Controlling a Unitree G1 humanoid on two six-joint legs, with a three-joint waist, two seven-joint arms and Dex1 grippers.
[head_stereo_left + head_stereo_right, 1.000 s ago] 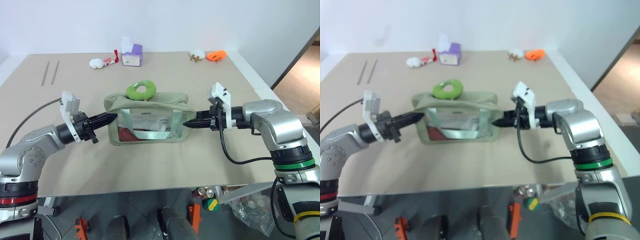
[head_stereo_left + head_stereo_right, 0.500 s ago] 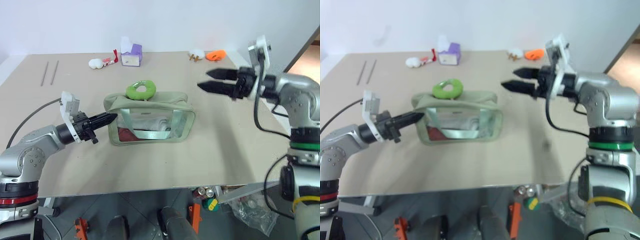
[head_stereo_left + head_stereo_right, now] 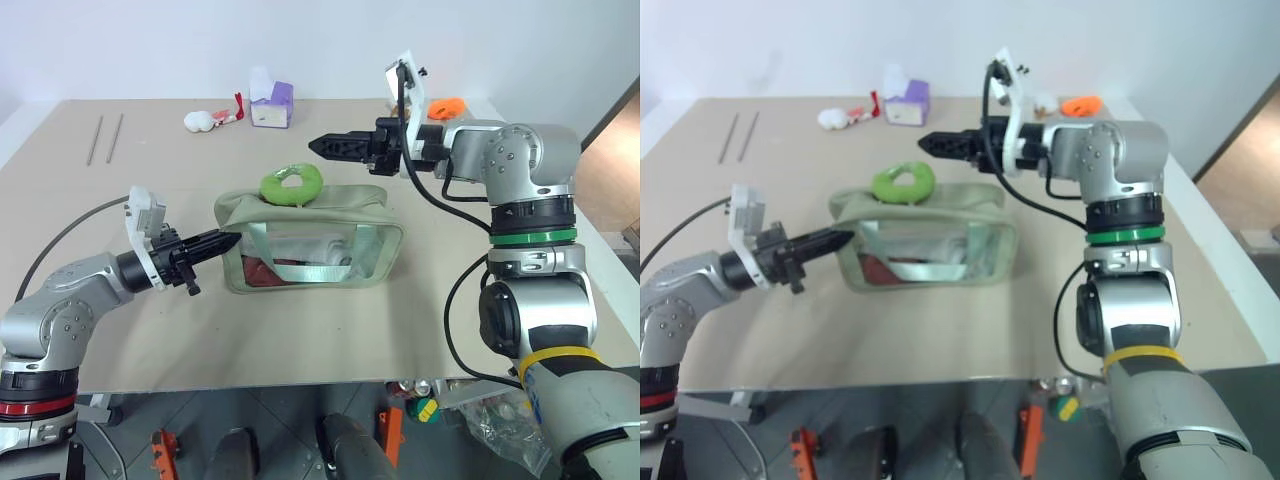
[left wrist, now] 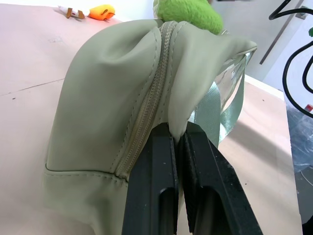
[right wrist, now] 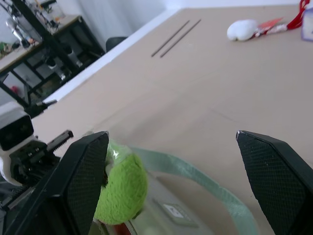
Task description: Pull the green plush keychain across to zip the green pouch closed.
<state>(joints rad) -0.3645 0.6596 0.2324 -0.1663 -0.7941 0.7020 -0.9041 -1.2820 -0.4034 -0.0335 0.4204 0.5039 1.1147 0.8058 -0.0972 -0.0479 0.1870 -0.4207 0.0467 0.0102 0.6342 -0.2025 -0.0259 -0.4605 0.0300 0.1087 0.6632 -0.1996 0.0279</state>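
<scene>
The green pouch (image 3: 305, 240) lies on the table, its clear side window facing me and its strap handles hanging down the front. The green plush keychain (image 3: 291, 184) rests on top of it near the left end of the zipper. My left gripper (image 3: 230, 240) is shut on the pouch's left end; the left wrist view has its fingers (image 4: 151, 166) pinching the fabric (image 4: 112, 98) beside the zipper, with the keychain (image 4: 190, 12) just beyond. My right gripper (image 3: 325, 147) hovers open in the air, above and behind the keychain (image 5: 120, 188), touching nothing.
At the table's far edge sit a purple-and-white box (image 3: 270, 103), a white plush toy (image 3: 200, 121) and an orange object (image 3: 447, 105). Two thin rods (image 3: 105, 137) lie at the far left. The table's right edge (image 3: 590, 225) drops to the floor.
My right gripper has opened, left the pouch's right end, and risen and swung left to hover behind the keychain. The left gripper has kept its hold and place.
</scene>
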